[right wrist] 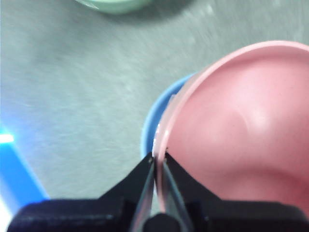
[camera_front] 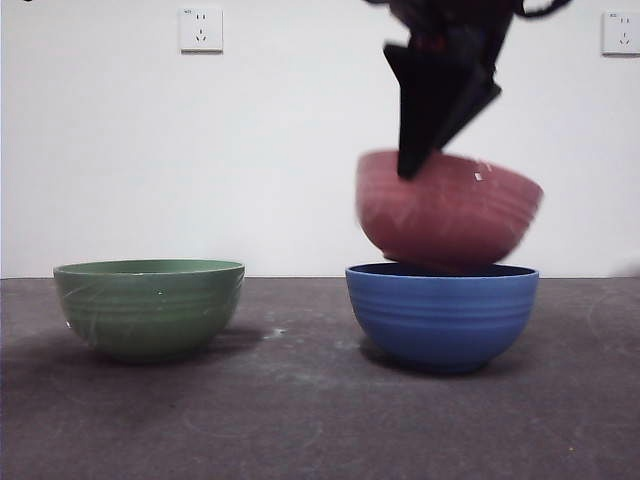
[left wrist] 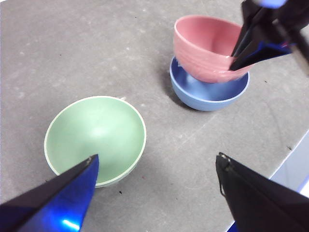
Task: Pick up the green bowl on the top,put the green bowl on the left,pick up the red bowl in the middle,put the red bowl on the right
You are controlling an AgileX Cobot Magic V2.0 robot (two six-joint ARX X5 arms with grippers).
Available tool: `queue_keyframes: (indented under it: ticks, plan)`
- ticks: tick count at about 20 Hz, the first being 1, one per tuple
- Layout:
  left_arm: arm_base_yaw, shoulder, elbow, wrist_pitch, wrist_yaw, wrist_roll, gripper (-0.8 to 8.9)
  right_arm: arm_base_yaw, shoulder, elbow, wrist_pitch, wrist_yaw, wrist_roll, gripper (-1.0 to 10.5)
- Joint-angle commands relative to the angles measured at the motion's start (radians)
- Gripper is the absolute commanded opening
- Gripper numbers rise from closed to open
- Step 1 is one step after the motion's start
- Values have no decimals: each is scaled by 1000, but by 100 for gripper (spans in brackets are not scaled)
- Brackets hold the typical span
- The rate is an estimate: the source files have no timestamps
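A: Bowls, count?
B: Three. One green bowl [camera_front: 148, 306] on the table's [camera_front: 300, 420] left; one red bowl [camera_front: 450, 210], tilted above one blue bowl [camera_front: 441, 312].
A: Grippers?
B: Two. Right gripper [right wrist: 158, 162] pinches the red rim; left gripper [left wrist: 157, 166] gapes, empty.

1. A blue bowl [camera_front: 441, 314] is standing upright on the surface [camera_front: 300, 420], its outside ribbed with horizontal bands and its rim looking dark in the front view.
2. In the front view it is sitting at about 4 o'clock from the picture's middle.
3. The surface is showing as dark grey, scuffed and speckled with pale marks.
4. A plain white wall [camera_front: 280, 150] is rising behind the surface.
5. Two white wall sockets are hanging high on it: one socket [camera_front: 200, 29] at about 11 o'clock, another socket [camera_front: 621, 33] at about 2 o'clock by the picture's edge.
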Motion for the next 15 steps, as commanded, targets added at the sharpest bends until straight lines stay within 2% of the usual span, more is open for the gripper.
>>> queue_keyframes:
  ticks: [1,9,11,15]
  plan:
    - [3,-2,1,10,0,-10,405,46,-18,34,-23,1,8,23]
    - [3,-2,1,48,-32,-13,405,308,-18,37,-31,5,123,-12]
    - [3,-2,1,47,-54,-13,405,342,4,36,-14,6,131,-13]
    - [3,-2,1,51,-53,-13,405,347,96,34,18,6,153,-13]
